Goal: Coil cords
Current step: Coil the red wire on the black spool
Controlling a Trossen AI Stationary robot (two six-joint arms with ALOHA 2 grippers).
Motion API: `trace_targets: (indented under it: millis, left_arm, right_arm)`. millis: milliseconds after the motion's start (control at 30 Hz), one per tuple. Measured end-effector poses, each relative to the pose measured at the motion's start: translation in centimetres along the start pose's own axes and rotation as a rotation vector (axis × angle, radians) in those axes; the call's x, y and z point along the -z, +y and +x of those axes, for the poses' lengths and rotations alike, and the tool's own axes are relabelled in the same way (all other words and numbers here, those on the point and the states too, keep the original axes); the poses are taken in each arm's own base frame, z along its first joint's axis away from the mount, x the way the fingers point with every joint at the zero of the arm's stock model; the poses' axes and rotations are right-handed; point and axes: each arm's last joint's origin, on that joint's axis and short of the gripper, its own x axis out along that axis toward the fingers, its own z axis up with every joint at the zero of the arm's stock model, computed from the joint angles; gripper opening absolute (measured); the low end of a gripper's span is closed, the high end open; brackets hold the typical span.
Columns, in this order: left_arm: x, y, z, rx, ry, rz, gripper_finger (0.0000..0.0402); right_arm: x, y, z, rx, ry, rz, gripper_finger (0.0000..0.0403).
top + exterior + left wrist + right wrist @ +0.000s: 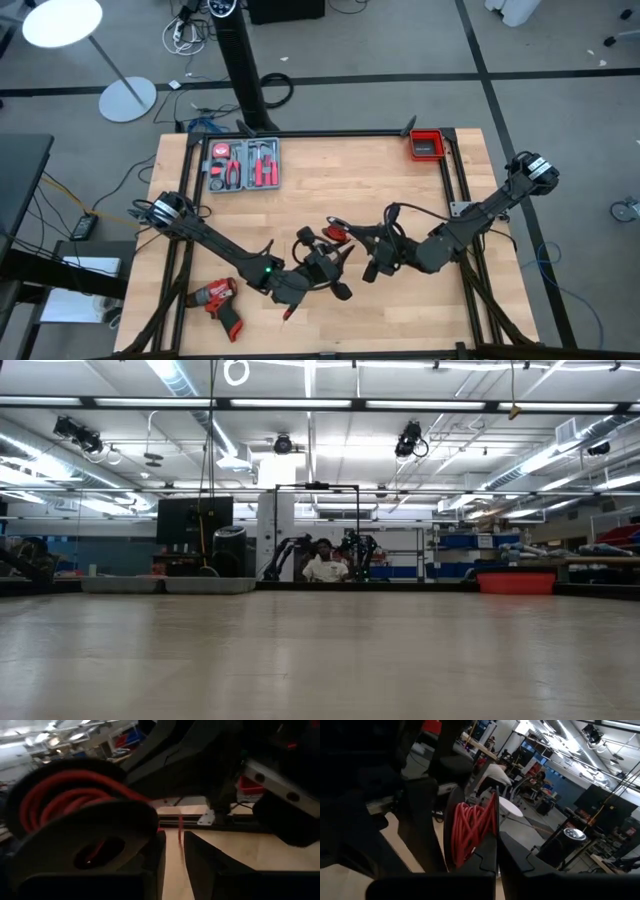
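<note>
Right wrist view, red wire point(470, 831) coiled on black spool, right end effector point(496, 851) clenched on its flange, left end effector point(172, 851) released.

Dim, blurred wrist views; overhead striplights.

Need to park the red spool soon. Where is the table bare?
Bare wood lies between the tool tray and the red bin, and along the near right edge of the table. It is crowded mid-table, where both grippers meet at the red wire spool, and the drill fills the near left corner.
</note>
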Motion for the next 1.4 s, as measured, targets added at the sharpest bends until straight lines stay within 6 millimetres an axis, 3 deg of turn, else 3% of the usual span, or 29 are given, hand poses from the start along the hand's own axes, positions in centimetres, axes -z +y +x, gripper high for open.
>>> trace_targets:
  millis: [467,900,1200,1400]
  left_arm:
    - [1.7,-0.7,0.3,0.243,0.108,-0.231,0.0074]
    - [1.4,0.0,1.6,0.234,0.100,-0.353,0.0079]
    - [1.5,0.4,2.7,0.246,0.104,-0.450,0.0132]
    - [2.0,0.4,3.4,0.232,0.107,-0.447,0.0137]
  right_arm:
    - [-0.4,0.1,-1.1,0.032,0.010,-0.062,0.0003]
    - [-1.3,-0.7,-2.7,0.029,-0.017,-0.042,0.0003]
    - [-1.3,-0.7,-2.7,0.031,-0.020,-0.040,0.0003]
    - [-1.5,-0.7,-2.7,0.018,-0.038,-0.023,0.0003]
